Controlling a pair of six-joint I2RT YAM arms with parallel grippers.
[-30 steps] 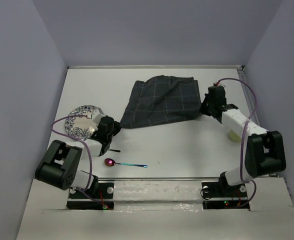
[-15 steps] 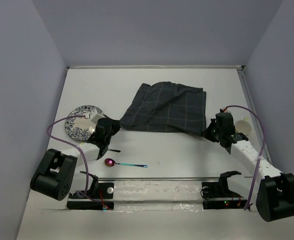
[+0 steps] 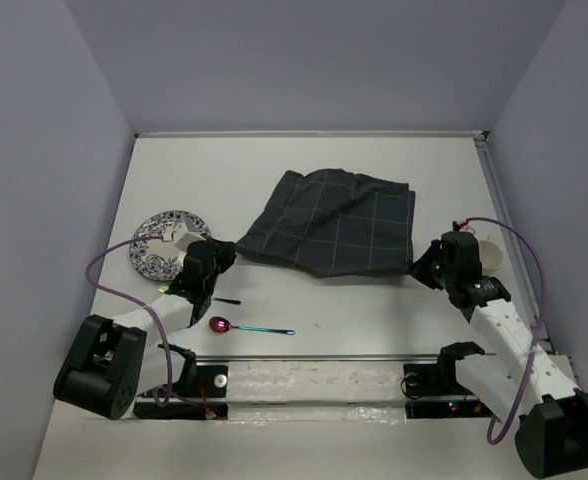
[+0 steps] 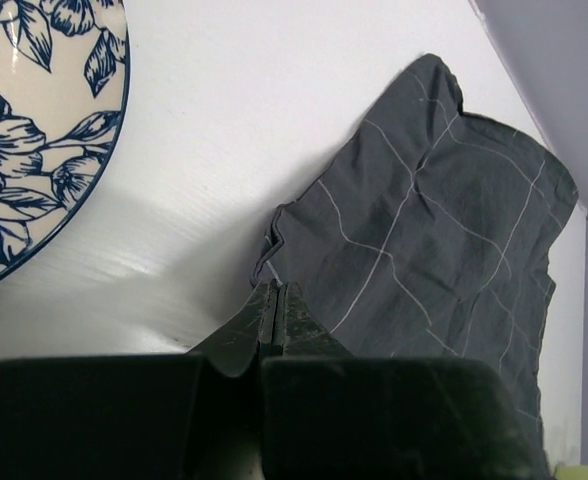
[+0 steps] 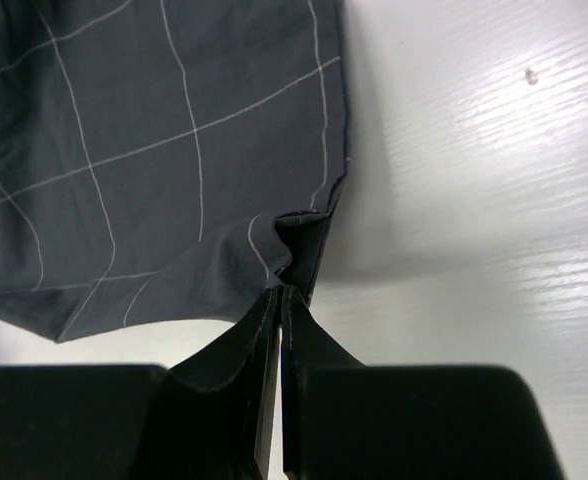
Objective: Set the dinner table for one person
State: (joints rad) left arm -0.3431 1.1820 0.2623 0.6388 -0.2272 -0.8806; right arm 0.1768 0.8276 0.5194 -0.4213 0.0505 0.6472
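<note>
Now the left gripper (image 4: 276, 300) pinches the near-left corner of the checked placemat (image 3: 334, 225), the right gripper (image 5: 279, 295) its near-right corner; it lies mid dinner table (image 3: 354, 310), seemingly rumpled far-side

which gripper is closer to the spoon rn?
Left. The left gripper sits just beyond the spoon, pinching the near-left corner of the placemat; the right gripper is well off to the spoon's right, at the opposite corner.
</note>
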